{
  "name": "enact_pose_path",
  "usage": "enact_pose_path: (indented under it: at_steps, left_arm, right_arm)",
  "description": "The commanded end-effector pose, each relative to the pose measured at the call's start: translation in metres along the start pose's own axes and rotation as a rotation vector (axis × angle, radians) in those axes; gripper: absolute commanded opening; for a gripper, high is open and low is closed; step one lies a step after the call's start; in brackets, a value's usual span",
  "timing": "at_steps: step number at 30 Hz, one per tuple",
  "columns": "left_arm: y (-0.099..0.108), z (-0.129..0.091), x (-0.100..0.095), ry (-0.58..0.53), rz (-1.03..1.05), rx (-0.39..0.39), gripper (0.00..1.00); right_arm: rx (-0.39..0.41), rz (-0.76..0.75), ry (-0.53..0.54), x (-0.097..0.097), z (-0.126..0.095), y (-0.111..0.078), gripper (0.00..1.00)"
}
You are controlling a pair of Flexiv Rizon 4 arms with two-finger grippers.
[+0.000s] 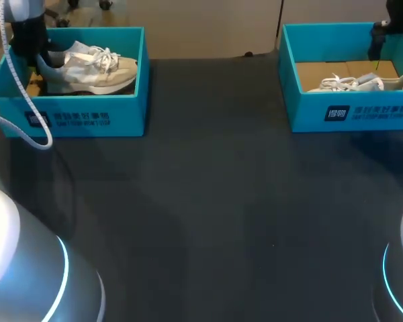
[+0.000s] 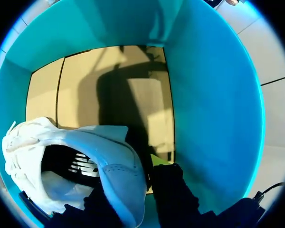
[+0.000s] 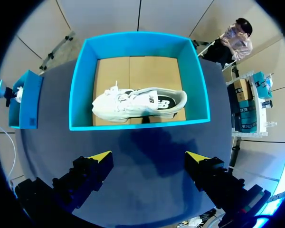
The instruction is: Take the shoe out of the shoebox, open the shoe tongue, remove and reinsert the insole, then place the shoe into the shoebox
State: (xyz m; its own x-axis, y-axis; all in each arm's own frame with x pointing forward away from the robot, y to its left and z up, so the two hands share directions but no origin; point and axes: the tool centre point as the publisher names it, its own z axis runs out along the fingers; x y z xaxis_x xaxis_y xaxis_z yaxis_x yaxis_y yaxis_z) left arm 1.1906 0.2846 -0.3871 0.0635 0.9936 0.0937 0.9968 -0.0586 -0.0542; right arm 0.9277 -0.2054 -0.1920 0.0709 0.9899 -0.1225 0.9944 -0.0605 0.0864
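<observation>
Left gripper (image 2: 140,187) is clamped on the shoe (image 2: 85,161) heel inside the 10 o'clock shoebox (image 2: 213,95); every step remains.

The left gripper (image 2: 127,187) sits low inside the left shoebox (image 2: 218,118), and the heel of the left shoe (image 2: 118,161) fills the gap between its fingers, touching both. On one side the teal wall stands close; on the other the shoe's body blocks the way. Ahead, bare cardboard floor (image 2: 109,80) runs free to the far wall. The right gripper (image 3: 148,156) hangs well above the table (image 1: 208,201), spread wide with nothing between its fingers and open air around it. Ahead of it the right shoebox (image 3: 80,85) is open on top. The right shoe (image 3: 137,104) lies along its near wall, leaving a free strip of floor beyond it.
</observation>
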Motion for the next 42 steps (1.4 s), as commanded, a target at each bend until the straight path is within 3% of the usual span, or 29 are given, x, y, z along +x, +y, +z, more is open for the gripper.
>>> enact_pose_path:
  at_steps: [1,7,34,42]
  left_arm:
    - [0.008,-0.003,0.005,-0.003,0.006,0.011,0.0]
    - [0.01,-0.01,0.013,-0.008,0.0,0.009,0.0]
    - [0.001,-0.104,0.036,0.009,-0.066,-0.092,0.0]
    - [-0.014,-0.142,0.043,0.01,-0.082,-0.129,0.0]
  right_arm:
    - [-0.001,0.001,0.0,0.0,0.0,0.0,1.0]
    - [-0.001,0.001,0.0,0.0,0.0,0.0,1.0]
    - [-0.001,0.001,0.0,0.0,0.0,0.0,1.0]
    - [-0.001,0.001,0.0,0.0,0.0,0.0,1.0]
